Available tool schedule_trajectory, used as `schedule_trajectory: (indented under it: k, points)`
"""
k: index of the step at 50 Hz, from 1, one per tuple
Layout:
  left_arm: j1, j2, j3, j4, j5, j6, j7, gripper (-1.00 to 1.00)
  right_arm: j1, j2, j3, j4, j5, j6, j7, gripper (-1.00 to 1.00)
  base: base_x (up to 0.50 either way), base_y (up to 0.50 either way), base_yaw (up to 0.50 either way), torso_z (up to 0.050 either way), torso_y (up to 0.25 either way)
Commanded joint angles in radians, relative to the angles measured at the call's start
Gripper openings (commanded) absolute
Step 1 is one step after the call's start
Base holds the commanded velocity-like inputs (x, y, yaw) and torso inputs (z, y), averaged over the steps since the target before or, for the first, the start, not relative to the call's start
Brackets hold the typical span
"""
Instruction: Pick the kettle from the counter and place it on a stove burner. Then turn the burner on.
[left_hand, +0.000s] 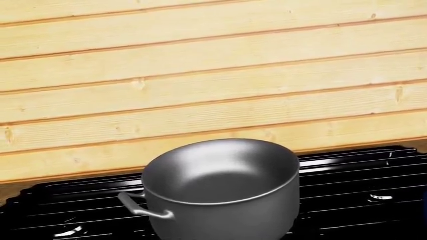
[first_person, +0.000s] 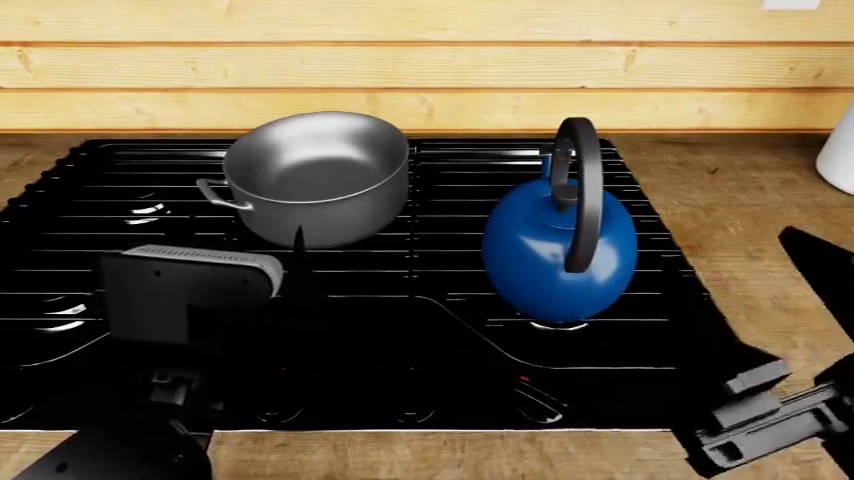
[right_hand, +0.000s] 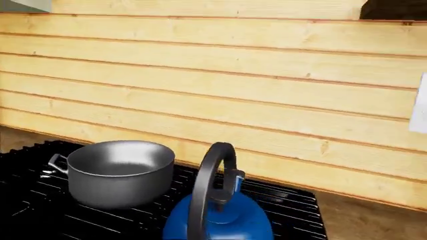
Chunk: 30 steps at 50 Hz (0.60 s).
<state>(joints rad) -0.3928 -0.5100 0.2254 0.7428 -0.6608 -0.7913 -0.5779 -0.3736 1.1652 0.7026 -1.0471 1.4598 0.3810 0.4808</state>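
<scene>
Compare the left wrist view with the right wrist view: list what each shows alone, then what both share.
Only the left wrist view: nothing of its own, just a closer look at the pot. Only the right wrist view: the blue kettle with its black arched handle, beside the pot on the stove grates. Both: the grey pot, the black grates and the pale plank wall.

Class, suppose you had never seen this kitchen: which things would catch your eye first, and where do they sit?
The glossy blue kettle stands out first, upright on the black stove grates, right of centre, over a burner. Behind and to its left, the empty grey steel pot sits on the same stove, against pale wooden wall planks.
</scene>
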Motion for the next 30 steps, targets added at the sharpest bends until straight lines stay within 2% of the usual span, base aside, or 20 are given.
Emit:
schedule_trajectory:
  k: [1, 2, 4, 7, 9, 13, 15, 16, 18, 19, 20, 21, 22, 23, 25, 26, 27, 28, 29, 30]
  points:
    - [0.016, -0.003, -0.019, 0.004, -0.002, 0.025, -0.002, 1.00, 0.214, -0.246, 0.751, 0.001, 0.660, 0.622, 0.353, 1.00, 0.00, 0.00, 0.00, 0.000, 0.000]
    - [0.016, -0.004, -0.019, 0.004, -0.002, 0.025, -0.002, 1.00, 0.364, -0.247, 0.746, 0.002, 0.795, 0.694, 0.366, 1.00, 0.00, 0.00, 0.00, 0.000, 0.000]
    - [0.027, -0.002, -0.045, -0.002, 0.000, 0.049, -0.007, 1.00, 0.614, -0.260, 0.865, 0.009, 0.817, 0.721, 0.366, 1.00, 0.00, 0.00, 0.00, 0.000, 0.000]
    - [0.053, 0.019, -0.087, 0.008, 0.018, 0.128, -0.014, 1.00, 0.675, -0.268, 1.019, 0.028, 0.837, 0.704, 0.363, 1.00, 0.00, 0.00, 0.00, 0.000, 0.000]
    - [0.075, 0.060, -0.153, 0.033, 0.052, 0.253, -0.032, 1.00, 0.703, -0.277, 1.123, 0.033, 0.850, 0.720, 0.352, 1.00, 0.00, 0.00, 0.00, 0.000, 0.000]
    - [0.150, 0.217, -0.423, 0.127, -0.017, 0.533, -0.130, 1.00, 0.749, -0.362, 1.366, 0.054, 0.846, 0.710, 0.414, 1.00, 0.00, 0.00, 0.00, 0.000, 0.000]
    - [0.201, 0.311, -0.552, 0.149, -0.091, 0.676, -0.167, 1.00, 0.777, -0.467, 1.504, 0.022, 0.851, 0.780, 0.395, 1.00, 0.00, 0.00, 0.00, 0.000, 0.000]
    - [0.233, 0.394, -0.610, 0.125, -0.114, 0.778, -0.169, 1.00, 0.809, -0.534, 1.621, 0.007, 0.898, 0.807, 0.367, 1.00, 0.00, 0.00, 0.00, 0.000, 0.000]
    - [0.273, 0.494, -0.630, 0.040, -0.081, 0.910, -0.125, 1.00, 0.863, -0.646, 1.754, 0.022, 0.989, 0.806, 0.330, 1.00, 0.00, 0.00, 0.00, 0.000, 0.000]
    - [0.287, 0.506, -0.614, -0.007, -0.063, 0.980, -0.140, 1.00, 0.900, -0.710, 1.790, 0.040, 1.016, 0.810, 0.319, 1.00, 0.00, 0.00, 0.00, 0.000, 0.000]
    - [0.292, 0.505, -0.609, -0.058, -0.081, 1.021, -0.164, 1.00, 0.994, -0.814, 1.822, 0.073, 1.030, 0.910, 0.267, 1.00, 0.00, 0.00, 0.00, 0.000, 0.000]
    - [0.289, 0.502, -0.601, -0.072, -0.060, 1.053, -0.172, 1.00, 1.053, -0.849, 1.842, 0.084, 1.020, 0.992, 0.233, 1.00, 0.00, 0.00, 0.00, 0.000, 0.000]
    - [0.264, 0.507, -0.572, -0.118, 0.006, 1.157, -0.195, 1.00, 1.173, -0.928, 1.876, 0.096, 0.972, 1.142, 0.098, 1.00, 0.00, 0.00, 0.00, 0.000, 0.000]
    - [0.241, 0.506, -0.542, -0.156, 0.047, 1.219, -0.208, 1.00, 1.189, -1.000, 1.923, 0.043, 0.825, 1.189, -0.052, 1.00, 0.00, 0.00, 0.00, 0.000, 0.000]
    - [0.088, 0.508, -0.333, -0.414, 0.091, 1.470, -0.202, 1.00, 1.254, -1.136, 2.029, 0.000, 0.525, 1.189, -0.352, 1.00, 0.00, 0.00, 0.00, 0.000, 0.000]
    - [-0.035, 0.507, -0.183, -0.564, 0.172, 1.590, -0.052, 1.00, 1.314, -1.165, 2.037, 0.058, 0.380, 1.190, -0.502, 1.00, 0.00, 0.00, 0.00, 0.000, 0.000]
    - [-0.185, 0.510, -0.086, -0.714, 0.156, 1.740, -0.202, 1.00, 1.373, -1.165, 2.121, 0.042, 0.230, 1.190, -0.652, 1.00, 0.00, 0.00, 0.00, 0.000, 0.000]
    - [-0.300, 0.509, -0.017, -0.864, 0.033, 1.837, -0.352, 1.00, 1.419, -1.165, 2.189, 0.000, 0.080, 1.190, -0.802, 1.00, 0.00, 0.00, 0.00, 0.000, 0.000]
    - [-0.432, 0.510, -0.009, -0.944, 0.034, 1.838, -0.502, 1.00, 1.435, -1.165, 2.128, 0.009, -0.070, 1.190, -0.952, 1.00, 0.00, 0.00, 0.00, 0.000, 0.000]
    - [-0.476, 0.510, -0.008, -0.942, -0.076, 1.838, -0.475, 1.00, 1.449, -1.165, 2.103, 0.008, -0.220, 1.190, -1.102, 1.00, 0.00, 0.00, 0.00, 0.000, 0.000]
